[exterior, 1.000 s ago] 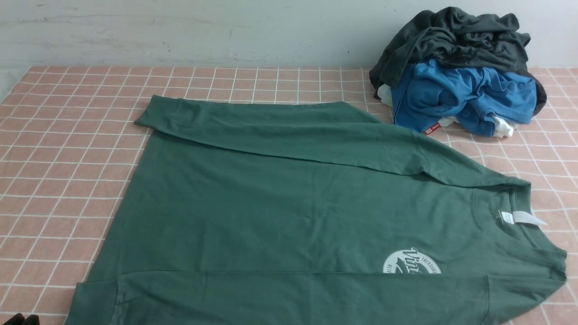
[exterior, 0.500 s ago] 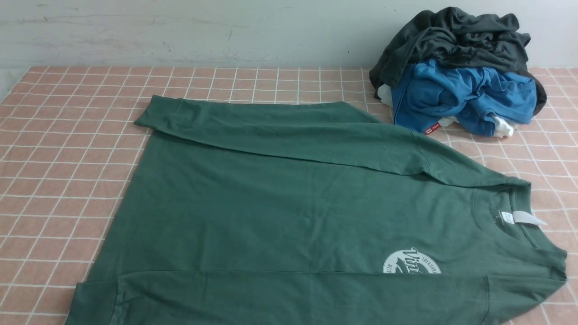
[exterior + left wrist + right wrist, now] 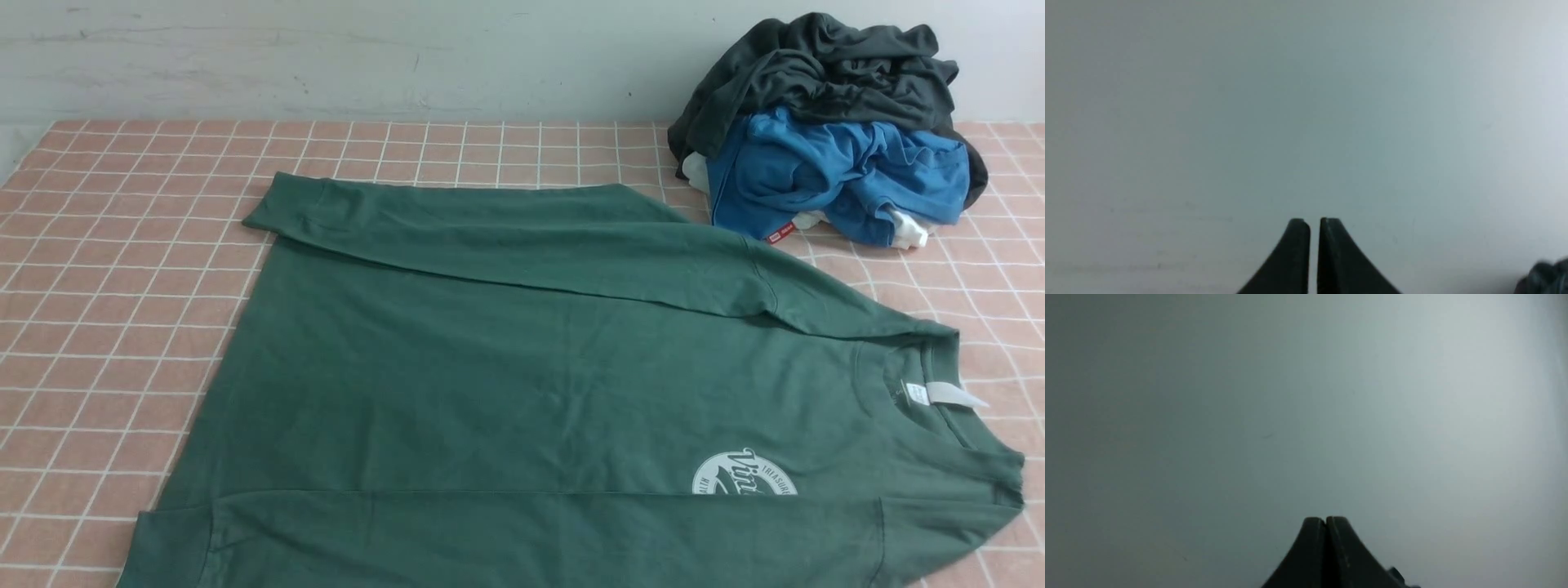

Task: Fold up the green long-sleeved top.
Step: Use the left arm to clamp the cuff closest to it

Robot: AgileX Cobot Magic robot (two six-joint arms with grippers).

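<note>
The green long-sleeved top (image 3: 522, 392) lies flat on the table in the front view, neck with white label (image 3: 947, 394) at the right, hem at the left. The far sleeve (image 3: 506, 233) is folded across the body toward the left. The near sleeve (image 3: 522, 539) lies folded along the front edge and covers part of the round white logo (image 3: 744, 476). Neither gripper shows in the front view. The left gripper (image 3: 1314, 222) faces a plain pale wall, fingers nearly together with a thin slit, holding nothing. The right gripper (image 3: 1325, 520) faces the same wall, fingers pressed together, empty.
A heap of clothes stands at the back right: a dark charcoal-grey garment (image 3: 816, 73) on top of a bright blue garment (image 3: 833, 175), with some white cloth beneath. The pink checked tablecloth (image 3: 122, 286) covers the table. A pale wall stands behind.
A dark gripper tip at the bottom left corner of the front view one second ago has gone out of view. The top has not moved.
</note>
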